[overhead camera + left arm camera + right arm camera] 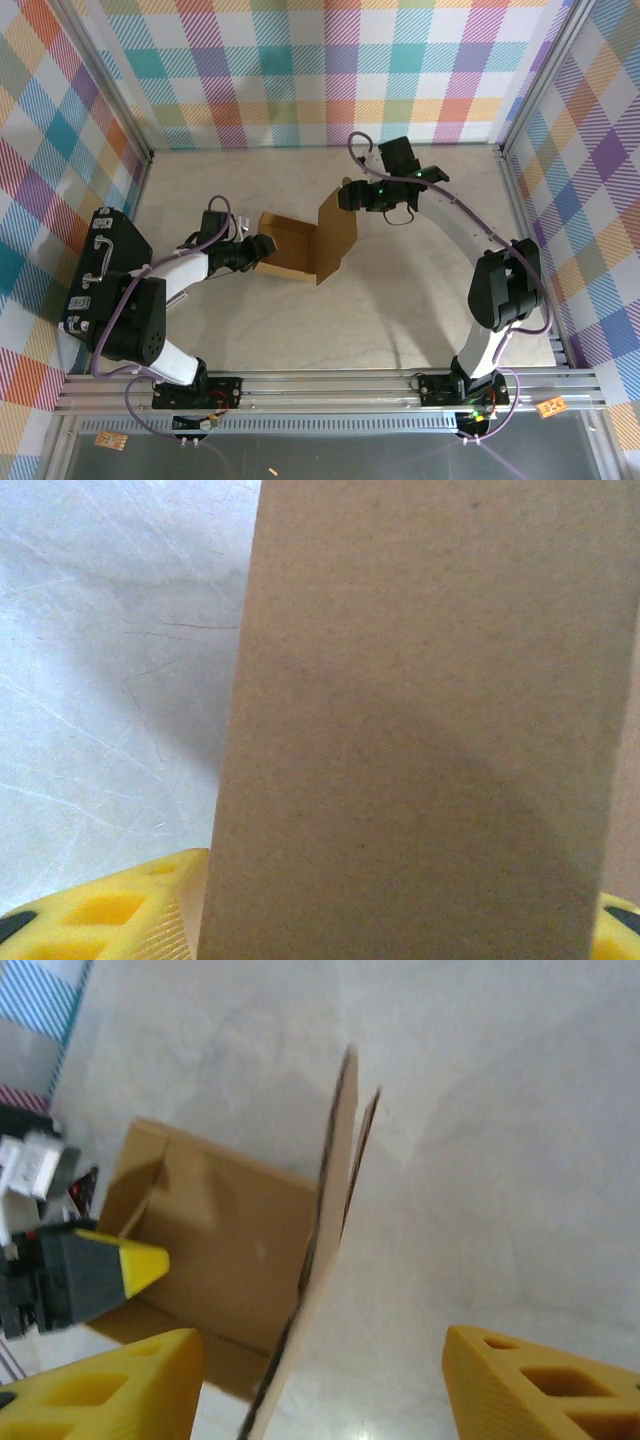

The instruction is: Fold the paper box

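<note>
Cardboard of the paper box [288, 245] lay part-folded on the pale table [400, 300]. Its base was flat and one large flap [336, 235] stood upright along the box's right side. The left gripper [264, 250] sat at the box's left wall. From its wrist camera a brown panel covered the space between the two yellow fingers [100, 915], and whether they pinched the board could not be told. Seen from the right wrist, one of the left gripper's yellow fingertips [140, 1260] reached in over the box's floor. The right gripper [348, 196] hung at the far end of the upright flap, its fingers [530, 1380] spread wide. The flap's edge stood between them, and the right finger was clear of it. A black case [100, 270] stood well to the left of the box.
</note>
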